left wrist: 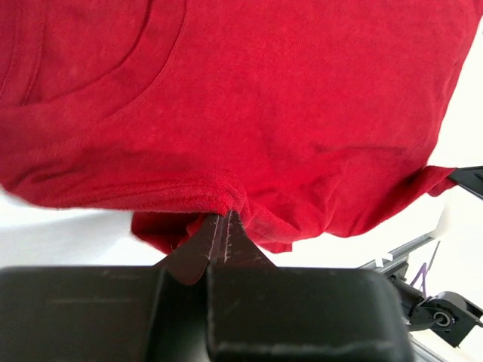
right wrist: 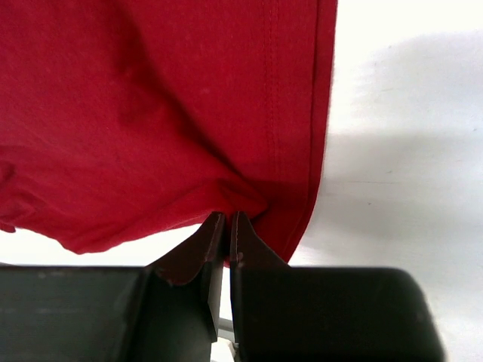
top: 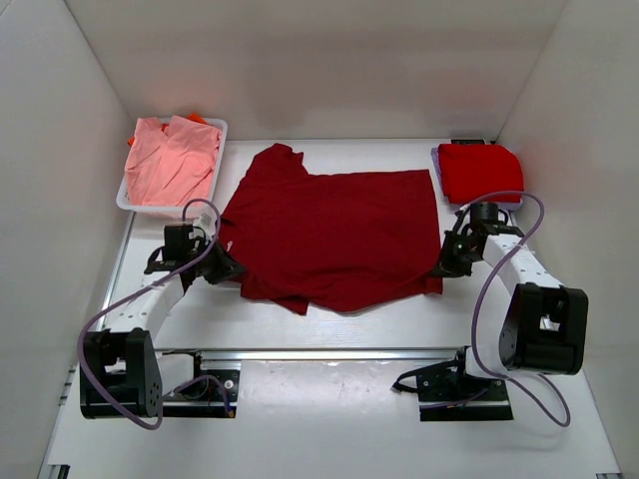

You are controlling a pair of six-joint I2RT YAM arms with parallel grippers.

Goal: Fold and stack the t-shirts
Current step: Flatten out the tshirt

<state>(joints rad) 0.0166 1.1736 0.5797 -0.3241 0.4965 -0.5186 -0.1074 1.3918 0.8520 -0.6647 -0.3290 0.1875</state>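
Cloth judged light, limp, prone to bunching. Dark red t-shirt (top: 334,235) lies spread at the table (top: 329,339) centre. Your left gripper (top: 225,269) is clamped on its 8 o'clock edge, right gripper (top: 440,269) on the 4 o'clock hem corner. Hold hems, not mid-panel.

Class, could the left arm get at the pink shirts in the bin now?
Probably not yet: the left gripper is shut on the dark red shirt; nothing else blocks the bin.

T-shirt (top: 339,235) between bin (top: 219,150) and stack (top: 481,172)
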